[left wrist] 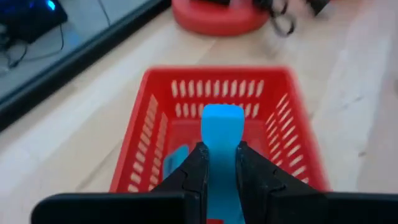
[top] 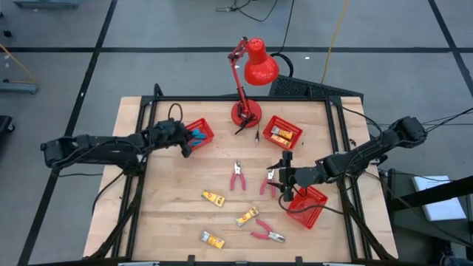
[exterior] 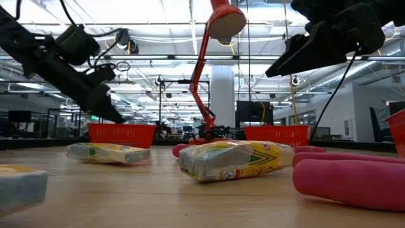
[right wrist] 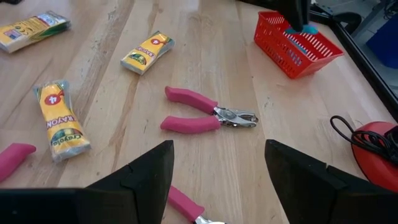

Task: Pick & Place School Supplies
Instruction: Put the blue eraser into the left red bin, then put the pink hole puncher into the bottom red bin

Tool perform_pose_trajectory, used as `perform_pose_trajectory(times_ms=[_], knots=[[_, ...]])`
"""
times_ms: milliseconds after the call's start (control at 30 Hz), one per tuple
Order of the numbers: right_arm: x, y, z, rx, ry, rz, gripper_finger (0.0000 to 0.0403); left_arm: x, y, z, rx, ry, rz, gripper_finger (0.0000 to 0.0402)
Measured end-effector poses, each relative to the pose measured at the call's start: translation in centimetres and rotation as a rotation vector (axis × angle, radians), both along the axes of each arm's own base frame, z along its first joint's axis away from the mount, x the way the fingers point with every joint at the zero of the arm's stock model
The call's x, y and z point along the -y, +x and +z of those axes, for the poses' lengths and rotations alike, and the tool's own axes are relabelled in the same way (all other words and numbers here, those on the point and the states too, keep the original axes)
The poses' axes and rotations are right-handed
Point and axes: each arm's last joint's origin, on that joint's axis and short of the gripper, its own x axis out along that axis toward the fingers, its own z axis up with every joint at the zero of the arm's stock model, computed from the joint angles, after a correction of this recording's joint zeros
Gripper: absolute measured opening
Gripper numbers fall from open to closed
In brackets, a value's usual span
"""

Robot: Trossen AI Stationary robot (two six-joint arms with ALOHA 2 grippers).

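Observation:
My left gripper (top: 189, 140) is shut on a light-blue oblong block (left wrist: 222, 127) above the far-left red mesh basket (left wrist: 149, 118), where another blue piece (left wrist: 176, 159) lies. In the low view it hangs over that basket (exterior: 120, 133). My right gripper (right wrist: 217, 168) is open, above the table's middle right (top: 283, 174), over pink-handled pliers (right wrist: 208, 116) that lie flat. Two more pliers (top: 237, 176) (top: 267, 235) and three yellow-and-white packets (top: 213, 198) (top: 247, 216) (top: 212, 239) lie on the wood. My left gripper pinches the light-blue block between its two fingers (left wrist: 193, 169), which lie along it. The block's free end (left wrist: 222, 118) sticks out beyond the fingertips. The block is lifted clear, over the basket's opening. The fingers come slanting down from the table's left.
A red desk lamp (top: 247, 74) stands at the far middle edge. A second red basket (top: 282, 131) with yellow packets sits to its right, and a third basket (top: 307, 205) sits under my right arm. A black cable (right wrist: 348, 130) lies near the lamp base.

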Motion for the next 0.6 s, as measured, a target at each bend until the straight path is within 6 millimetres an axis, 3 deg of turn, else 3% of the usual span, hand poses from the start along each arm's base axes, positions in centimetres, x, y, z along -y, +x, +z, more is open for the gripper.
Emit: perform_pose_trajectory(times_ms=[300, 600], knots=[[0.1, 0.0, 0.0, 0.005, -0.009, -0.022, 0.0242, -0.5, 0.0, -1.3, -0.054, -0.071, -0.017, 0.006], [0.7, 0.2, 0.0, 0.01, -0.005, -0.057, 0.0242, -0.7, 0.2, -0.9, -0.022, -0.027, 0.004, 0.0208]])
